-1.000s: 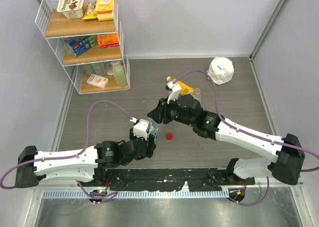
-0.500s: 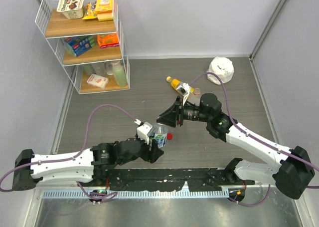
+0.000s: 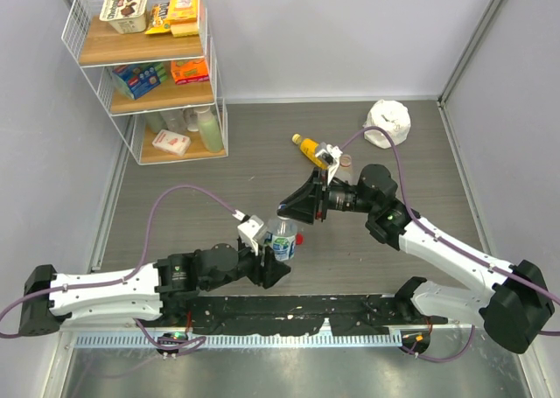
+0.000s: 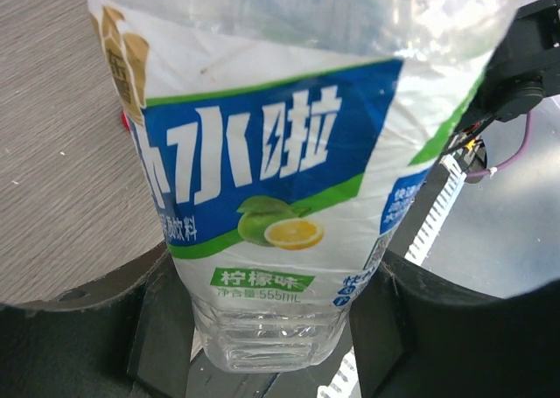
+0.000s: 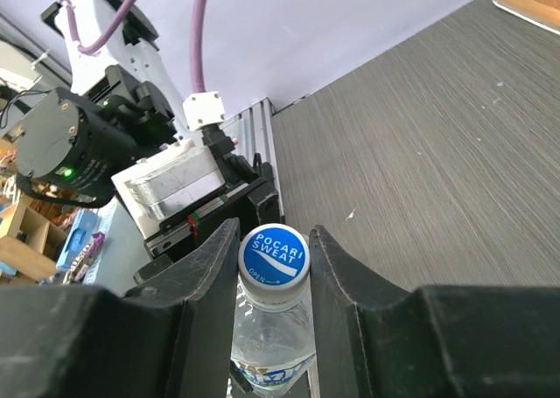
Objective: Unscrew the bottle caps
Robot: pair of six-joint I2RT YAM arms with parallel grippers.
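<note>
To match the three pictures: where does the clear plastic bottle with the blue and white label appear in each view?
Top external: clear plastic bottle near centre, in the left gripper.
Left wrist: fills the middle, label facing the camera.
Right wrist: bottom centre, blue-and-white cap between the right gripper fingers.
Shared landmark: the left gripper holding it.

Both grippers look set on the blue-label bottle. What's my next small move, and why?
Probably rotate the right gripper to start unscrewing. It is closed on the blue-topped cap, and the left gripper clamps the bottle by its body, so the bottle should resist the twist.
</note>
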